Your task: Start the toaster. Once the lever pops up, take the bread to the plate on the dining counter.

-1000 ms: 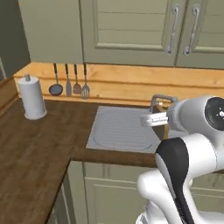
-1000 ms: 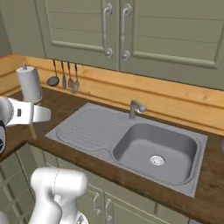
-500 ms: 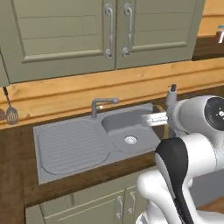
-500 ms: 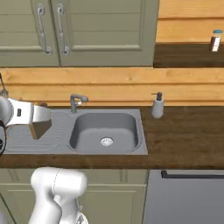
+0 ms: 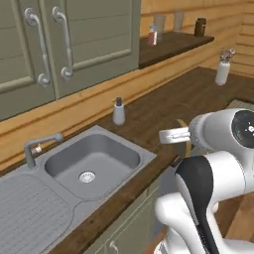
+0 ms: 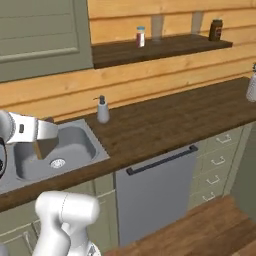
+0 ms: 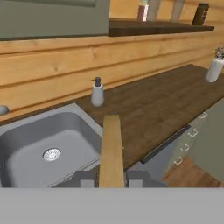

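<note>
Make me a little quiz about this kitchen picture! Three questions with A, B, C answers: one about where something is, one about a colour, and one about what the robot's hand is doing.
1. Where does the soap dispenser stand?
A. Inside the basin
B. On the counter beside the sink
C. On the shelf

2. What colour is the dishwasher handle?
A. Black
B. Red
C. Gold

3. What is the gripper doing?
A. Open, holding nothing
B. Holding the faucet
C. Shut on the bread

Answers: 1 B, it stands on the brown wood just right of the basin. 2 A, a dark bar crosses the grey door. 3 C, the hand view shows the tan slice edge-on between the fingertips.
</note>
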